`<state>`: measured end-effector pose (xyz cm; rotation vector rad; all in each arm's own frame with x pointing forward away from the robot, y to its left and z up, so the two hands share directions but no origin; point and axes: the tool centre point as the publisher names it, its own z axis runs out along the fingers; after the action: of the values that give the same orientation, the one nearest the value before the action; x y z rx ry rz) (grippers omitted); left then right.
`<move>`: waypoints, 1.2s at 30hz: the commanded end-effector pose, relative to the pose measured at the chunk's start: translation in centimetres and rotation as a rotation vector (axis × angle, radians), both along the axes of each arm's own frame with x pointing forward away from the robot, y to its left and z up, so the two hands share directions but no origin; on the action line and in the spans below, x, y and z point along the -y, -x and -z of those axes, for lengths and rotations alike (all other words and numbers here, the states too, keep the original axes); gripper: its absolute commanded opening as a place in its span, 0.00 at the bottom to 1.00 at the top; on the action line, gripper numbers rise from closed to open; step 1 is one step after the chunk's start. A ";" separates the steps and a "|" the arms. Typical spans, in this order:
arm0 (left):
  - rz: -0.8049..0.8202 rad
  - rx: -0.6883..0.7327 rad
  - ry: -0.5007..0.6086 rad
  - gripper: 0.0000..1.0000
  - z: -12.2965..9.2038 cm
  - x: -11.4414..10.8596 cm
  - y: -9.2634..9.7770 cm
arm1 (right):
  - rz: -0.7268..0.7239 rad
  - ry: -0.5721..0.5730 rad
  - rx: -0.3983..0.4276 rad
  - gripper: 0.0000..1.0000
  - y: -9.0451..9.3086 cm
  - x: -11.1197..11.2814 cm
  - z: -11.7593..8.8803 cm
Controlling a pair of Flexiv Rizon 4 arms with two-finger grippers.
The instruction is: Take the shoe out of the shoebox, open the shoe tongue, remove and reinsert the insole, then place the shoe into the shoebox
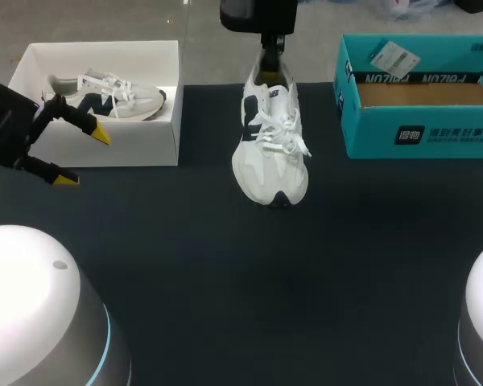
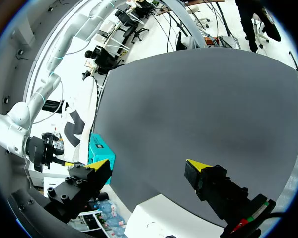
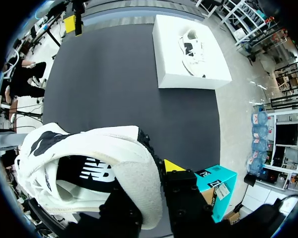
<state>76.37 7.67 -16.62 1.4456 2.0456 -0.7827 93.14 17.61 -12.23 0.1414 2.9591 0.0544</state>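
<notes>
Nearest the robot, the dark desk (image 1: 225, 281) lies bare in front of the two arm bases. A little farther on, at the left edge, the left jaws hang apart with nothing between them. Their yellow fingertips (image 1: 101, 135) sit just in front of the near left corner of the white shoebox (image 1: 121, 149). In the left wrist view the same fingertips (image 2: 98, 163) spread wide over the desk (image 2: 188, 109), with a corner of the white shoebox (image 2: 164, 213) under them and the teal box (image 2: 102, 153) off beyond one finger. Over the middle of the desk the white shoe (image 1: 271, 153) hangs toe down, laces toward the robot. The sole does not rest on the desk. The right jaws are clamped on the heel of that shoe from above. In the right wrist view one yellow-tipped finger (image 3: 173, 166) presses the outside of the padded heel collar of the shoe (image 3: 89, 163), and the other goes down inside the opening. Farther back on the left, the white shoebox stands open with a second shoe (image 1: 113, 100) lying on its side inside, toe toward the middle of the desk. On the far right, well apart from the shoe, the teal box (image 1: 419, 133) stands open, showing a brown cardboard floor and a paper tag (image 1: 393, 56) at its back rim
</notes>
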 end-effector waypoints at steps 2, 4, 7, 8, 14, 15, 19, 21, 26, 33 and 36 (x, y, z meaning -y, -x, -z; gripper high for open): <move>-0.001 -0.001 -0.004 1.00 0.0 0.0 0.0 | -0.002 -0.007 0.014 0.00 0.9 0.5 -0.2; -0.001 -0.001 -0.004 1.00 0.0 0.0 0.0 | -0.002 -0.007 0.014 0.00 0.9 0.5 -0.2; -0.001 -0.001 -0.004 1.00 0.0 0.0 0.0 | -0.002 -0.007 0.014 0.00 0.9 0.5 -0.2; -0.001 -0.001 -0.004 1.00 0.0 0.0 0.0 | -0.002 -0.007 0.014 0.00 0.9 0.5 -0.2; -0.001 -0.001 -0.004 1.00 0.0 0.0 0.0 | -0.002 -0.007 0.014 0.00 0.9 0.5 -0.2; -0.001 -0.001 -0.004 1.00 0.0 0.0 0.0 | -0.002 -0.007 0.014 0.00 0.9 0.5 -0.2; -0.001 -0.001 -0.004 1.00 0.0 0.0 0.0 | 0.041 -0.008 0.016 0.00 -1.2 2.9 0.1; -0.001 -0.001 -0.004 1.00 0.0 0.0 0.0 | 0.069 -0.016 0.037 0.00 -2.9 4.9 0.0; -0.001 -0.001 -0.004 1.00 0.0 0.0 0.0 | 0.100 -0.064 0.070 0.00 -6.8 10.3 -1.0; -0.001 -0.001 -0.004 1.00 0.0 0.0 0.0 | -0.001 -0.038 0.126 0.00 -9.8 16.6 -1.3; -0.001 -0.001 -0.004 1.00 0.0 0.0 0.0 | -0.025 0.038 0.125 0.00 -10.5 19.0 -0.8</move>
<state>76.37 7.67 -16.62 1.4456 2.0456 -0.7827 103.82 1.44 -11.19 0.1102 2.8413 -0.0243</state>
